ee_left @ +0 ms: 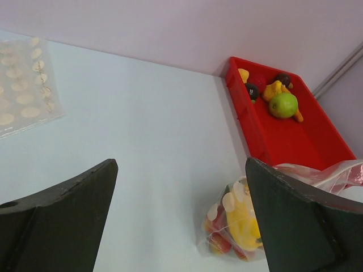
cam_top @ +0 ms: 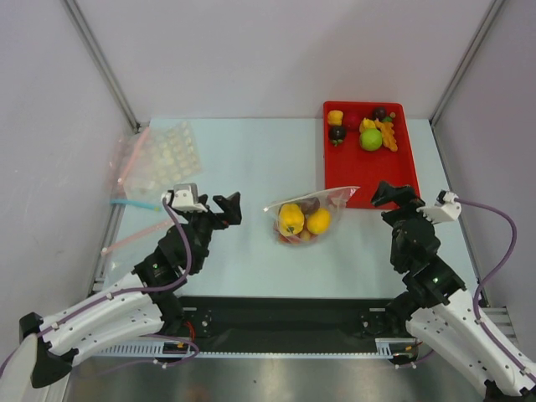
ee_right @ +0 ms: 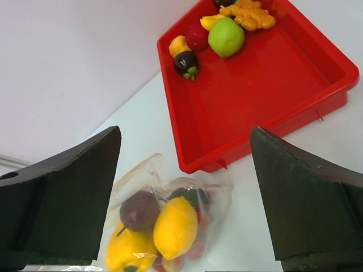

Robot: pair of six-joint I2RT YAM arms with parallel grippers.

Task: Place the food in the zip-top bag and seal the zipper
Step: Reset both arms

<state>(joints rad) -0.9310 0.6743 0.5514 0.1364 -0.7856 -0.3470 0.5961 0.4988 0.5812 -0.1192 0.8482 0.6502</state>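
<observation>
Both tools stood wide open and held nothing. Our left tool (cam_top: 224, 209) hovered just left of the small clear crinkly zip-top pouch (cam_top: 333, 201), and our right tool (cam_top: 390, 195) just right of it. The pouch lay on the pale desk (cam_top: 234, 167), its mouth edge touching or overlapping the near corner of the shallow red plastic tray (cam_top: 377, 180). A glossy yellow toy pepper, a yellow toy lemon and a dark purple piece (ee_right: 139, 211) sat inside. A round green toy fruit (cam_top: 371, 139) and a few others lay in the tray, so we judged loading unfinished. One tool should pin a lip of the mouth open while the other carries pieces in low. We could not tell whether the thin whitish zipper strip was parted or pressed shut. Tiny red pieces were half hidden under the yellow ones.
</observation>
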